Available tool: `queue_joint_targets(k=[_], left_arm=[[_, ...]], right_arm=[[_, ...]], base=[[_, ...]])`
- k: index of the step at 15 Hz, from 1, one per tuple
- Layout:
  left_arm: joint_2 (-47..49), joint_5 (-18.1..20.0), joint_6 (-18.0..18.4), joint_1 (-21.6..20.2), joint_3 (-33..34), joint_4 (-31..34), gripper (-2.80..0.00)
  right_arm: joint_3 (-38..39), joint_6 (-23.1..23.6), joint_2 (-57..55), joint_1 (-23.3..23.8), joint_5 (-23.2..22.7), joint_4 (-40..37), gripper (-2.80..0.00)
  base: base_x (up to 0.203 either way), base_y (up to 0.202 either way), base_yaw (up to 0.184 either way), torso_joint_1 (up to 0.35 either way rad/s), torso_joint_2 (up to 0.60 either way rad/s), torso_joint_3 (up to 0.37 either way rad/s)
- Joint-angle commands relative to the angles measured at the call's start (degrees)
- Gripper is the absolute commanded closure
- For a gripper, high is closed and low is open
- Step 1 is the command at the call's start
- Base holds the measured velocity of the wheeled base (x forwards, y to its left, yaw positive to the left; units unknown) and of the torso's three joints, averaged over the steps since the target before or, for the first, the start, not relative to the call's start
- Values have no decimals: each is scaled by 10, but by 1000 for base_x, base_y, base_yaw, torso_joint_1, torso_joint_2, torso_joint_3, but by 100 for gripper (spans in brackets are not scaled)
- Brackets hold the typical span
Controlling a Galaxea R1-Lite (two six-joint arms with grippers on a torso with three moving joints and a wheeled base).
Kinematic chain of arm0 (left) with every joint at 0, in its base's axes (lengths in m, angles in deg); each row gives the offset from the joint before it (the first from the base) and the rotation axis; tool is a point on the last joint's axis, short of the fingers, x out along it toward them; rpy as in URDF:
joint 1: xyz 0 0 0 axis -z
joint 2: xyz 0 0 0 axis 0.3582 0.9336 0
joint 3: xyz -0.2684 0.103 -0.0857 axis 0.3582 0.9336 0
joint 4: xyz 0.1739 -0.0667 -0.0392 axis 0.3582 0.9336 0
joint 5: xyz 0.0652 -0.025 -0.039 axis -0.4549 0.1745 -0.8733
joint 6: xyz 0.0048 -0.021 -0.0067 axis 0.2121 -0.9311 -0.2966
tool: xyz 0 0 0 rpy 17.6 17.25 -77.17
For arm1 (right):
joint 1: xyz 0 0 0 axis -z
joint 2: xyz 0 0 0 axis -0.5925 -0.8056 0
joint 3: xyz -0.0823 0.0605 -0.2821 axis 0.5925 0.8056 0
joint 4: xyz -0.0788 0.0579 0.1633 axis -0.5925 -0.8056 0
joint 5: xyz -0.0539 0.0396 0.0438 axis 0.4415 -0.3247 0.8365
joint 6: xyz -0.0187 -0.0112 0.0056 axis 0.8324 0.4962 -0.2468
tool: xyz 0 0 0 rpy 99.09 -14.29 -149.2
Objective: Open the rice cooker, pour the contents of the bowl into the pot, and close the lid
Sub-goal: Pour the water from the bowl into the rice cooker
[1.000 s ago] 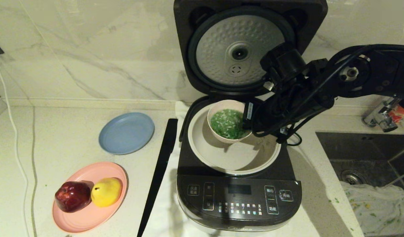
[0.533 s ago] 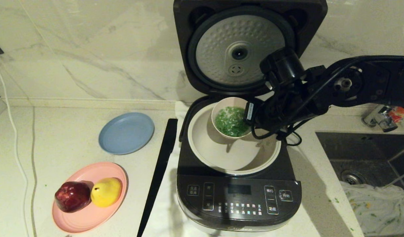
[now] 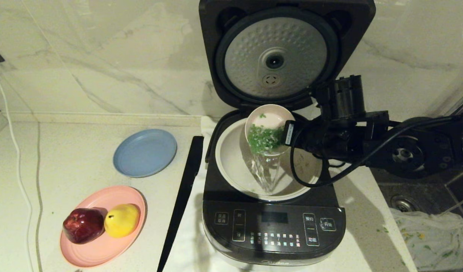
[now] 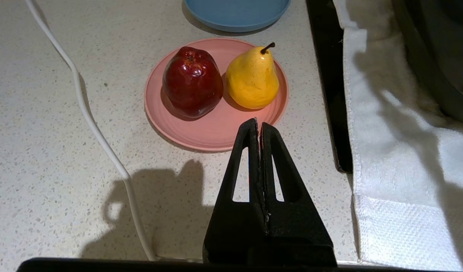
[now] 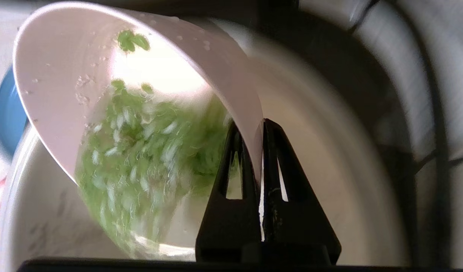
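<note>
I had tipped the bowl [image 3: 269, 128], rim pinched tight in my right pincer [image 3: 288, 133], over the pot [image 3: 231, 166]; water and contents [image 3: 264, 139] now streamed in, so pouring was underway.

My rice cooker [image 3: 273, 226], dark grey-black with white-labelled buttons on its front panel, stands open, its lid [image 3: 286, 53] hinged upright at the back with the dimpled silver disc facing me. Above the cream-white pot [image 3: 231, 166] seated in its body, the small pale pink bowl [image 3: 271, 117] is tipped steeply toward me. Its contents [image 3: 264, 139], chopped green bits and clear water, gather at the lowered rim and stream into the pot.
</note>
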State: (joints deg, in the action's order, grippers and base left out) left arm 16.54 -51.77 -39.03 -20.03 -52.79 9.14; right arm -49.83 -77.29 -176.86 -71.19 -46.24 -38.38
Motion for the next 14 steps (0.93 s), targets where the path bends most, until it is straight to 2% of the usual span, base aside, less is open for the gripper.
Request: queue_joint_targets(k=[1,3,10,14], left_arm=[[-1,0,0,0,0,0,0],[0,0,0,0,0,0,0],[0,0,0,0,0,0,0],[0,0,0,0,0,0,0]], right_arm=[[45,55,26,-3,24,88,0],[55,91,34,-4,33,130,0],[56,172,29,-6,40,172,0],[66,253,-11,-6,81,281,0]], base=[[0,0,0,0,0,0],[0,0,0,0,0,0],[0,0,0,0,0,0],[0,0,0,0,0,0]])
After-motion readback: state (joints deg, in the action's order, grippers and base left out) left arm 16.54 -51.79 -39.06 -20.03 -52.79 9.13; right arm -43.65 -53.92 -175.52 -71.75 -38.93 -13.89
